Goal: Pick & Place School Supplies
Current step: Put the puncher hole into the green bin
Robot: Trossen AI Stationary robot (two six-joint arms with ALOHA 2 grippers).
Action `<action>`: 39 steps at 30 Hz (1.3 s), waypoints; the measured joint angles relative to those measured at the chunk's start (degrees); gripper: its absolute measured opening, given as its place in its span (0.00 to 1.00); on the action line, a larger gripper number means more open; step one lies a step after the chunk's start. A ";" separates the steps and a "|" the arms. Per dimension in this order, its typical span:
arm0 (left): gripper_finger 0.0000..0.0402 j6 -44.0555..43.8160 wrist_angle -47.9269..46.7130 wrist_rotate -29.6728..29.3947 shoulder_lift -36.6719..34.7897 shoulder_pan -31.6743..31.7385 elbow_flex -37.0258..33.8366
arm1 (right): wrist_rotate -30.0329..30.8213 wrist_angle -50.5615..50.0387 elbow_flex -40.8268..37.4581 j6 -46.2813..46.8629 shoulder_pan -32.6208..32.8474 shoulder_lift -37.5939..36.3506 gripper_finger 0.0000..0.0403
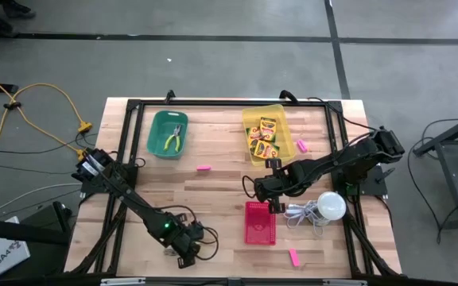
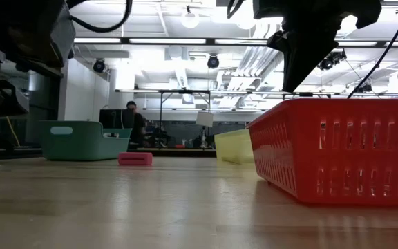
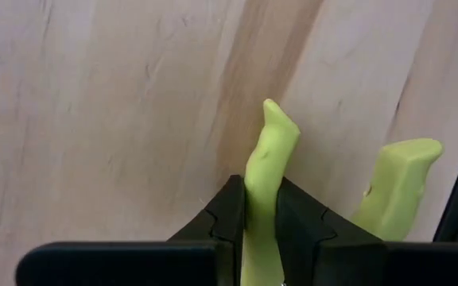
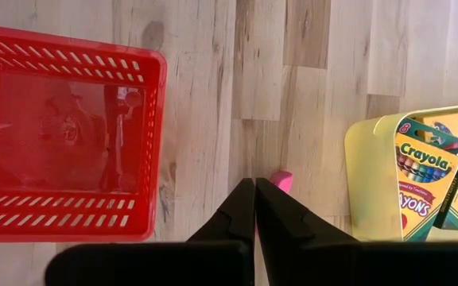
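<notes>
Beside the red basket [image 1: 261, 222], on the side towards the yellow bin [image 1: 249, 121], the right gripper [image 4: 254, 191] hangs with its fingers pressed together. A pink eraser [image 4: 281, 181] shows at their tips, but I cannot tell whether it is held.

Three more erasers lie on the desk [image 1: 213, 199]: one [image 1: 203, 168] well beyond the basket towards the green bin [image 1: 156, 127], one [image 1: 301, 145] farther off just beside the yellow bin, and one [image 1: 293, 257] near the basket's front corner. At least three crayon boxes [image 1: 265, 137] lie in the yellow bin.

The right arm reaches in low and stretched from the far side of the basket. The left arm is folded down at the desk's front edge, well apart from the basket. The left gripper [image 3: 259, 208] pinches a lime-green handle [image 3: 270, 159].

The desk is pale planked wood in a black frame. Beyond it is a bright workshop with ceiling lights, where a person [image 2: 134, 119] stands.
</notes>
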 joint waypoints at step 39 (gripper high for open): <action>0.10 0.43 -36.37 -10.39 -32.34 36.46 0.63 | 0.02 0.66 0.02 -3.46 0.00 0.01 0.00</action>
